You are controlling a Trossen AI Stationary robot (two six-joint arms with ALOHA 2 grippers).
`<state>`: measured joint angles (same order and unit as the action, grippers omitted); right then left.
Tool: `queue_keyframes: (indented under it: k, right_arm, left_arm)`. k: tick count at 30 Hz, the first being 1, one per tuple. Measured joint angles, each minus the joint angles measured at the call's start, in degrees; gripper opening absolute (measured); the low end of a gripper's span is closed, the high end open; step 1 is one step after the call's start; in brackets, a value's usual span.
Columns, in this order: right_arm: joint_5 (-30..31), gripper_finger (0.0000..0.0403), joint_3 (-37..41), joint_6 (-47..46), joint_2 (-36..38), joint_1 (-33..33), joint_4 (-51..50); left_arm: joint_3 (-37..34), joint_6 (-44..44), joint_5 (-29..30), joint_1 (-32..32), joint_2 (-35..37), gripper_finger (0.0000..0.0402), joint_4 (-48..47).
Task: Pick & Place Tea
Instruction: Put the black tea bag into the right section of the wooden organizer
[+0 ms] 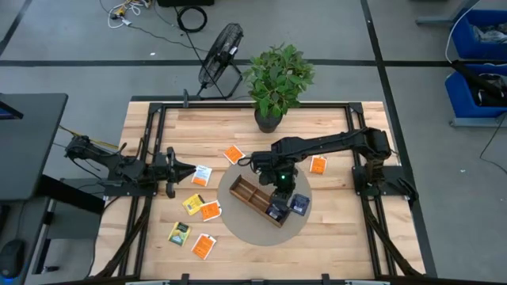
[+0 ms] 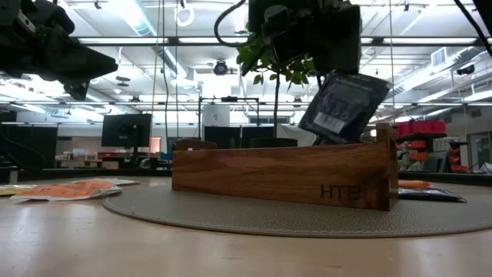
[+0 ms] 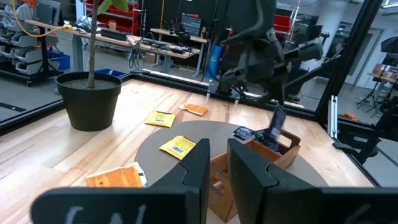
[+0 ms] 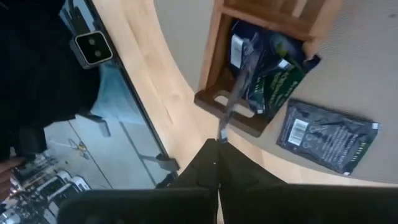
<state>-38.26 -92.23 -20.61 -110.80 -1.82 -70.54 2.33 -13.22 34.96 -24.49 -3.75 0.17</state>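
I have the right gripper [image 1: 280,187] hanging over the end of the wooden tray [image 1: 255,199] nearest the right arm's base, on the round grey mat [image 1: 238,224] at the middle of the bench [image 1: 333,229]. Its fingers are pressed together, pinching the top edge of a dark blue sachet [image 2: 343,106]. From table height that sachet hangs tilted, its lower edge down behind the tray's long side wall. Through the right wrist camera I see it edge-on over the end compartment, which already holds other dark sachets [image 4: 268,70]. Whether the held one touches them I cannot tell.

Another dark blue sachet [image 1: 299,204] lies flat on the mat just beside that end of the tray.

The rest of the tea is spread over the bare wood. One orange sachet [image 1: 318,165] lies toward the right arm's base, and another orange one [image 1: 232,153] lies near the potted plant [image 1: 275,79] at the far edge. Toward the near left corner I see a white-and-orange sachet [image 1: 203,175], a yellow one [image 1: 192,204], an orange one [image 1: 210,211], a yellow-green one [image 1: 179,233] and an orange one [image 1: 203,246].

My left gripper [image 1: 187,172] waits at the left edge, above the wood, its fingers [image 3: 198,169] slightly parted around nothing.
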Motion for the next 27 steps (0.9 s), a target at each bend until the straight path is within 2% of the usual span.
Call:
queue_keyframes:
  k: [16,19,27]
  right_arm:
    - [-0.3,0.0,0.0,0.3,-0.2,-0.8,0.9]
    - [1.2,0.0,0.0,0.1,-0.2,-0.7,1.9]
    - [1.8,0.0034,0.0,0.3,-0.2,-0.7,1.9]
  left_arm:
    - [0.0,-0.1,0.0,0.0,0.0,0.0058,0.0]
    - [0.0,-0.4,0.0,0.0,0.0,0.0058,0.0]
    - [0.0,-1.2,0.0,0.0,0.0,0.0058,0.0]
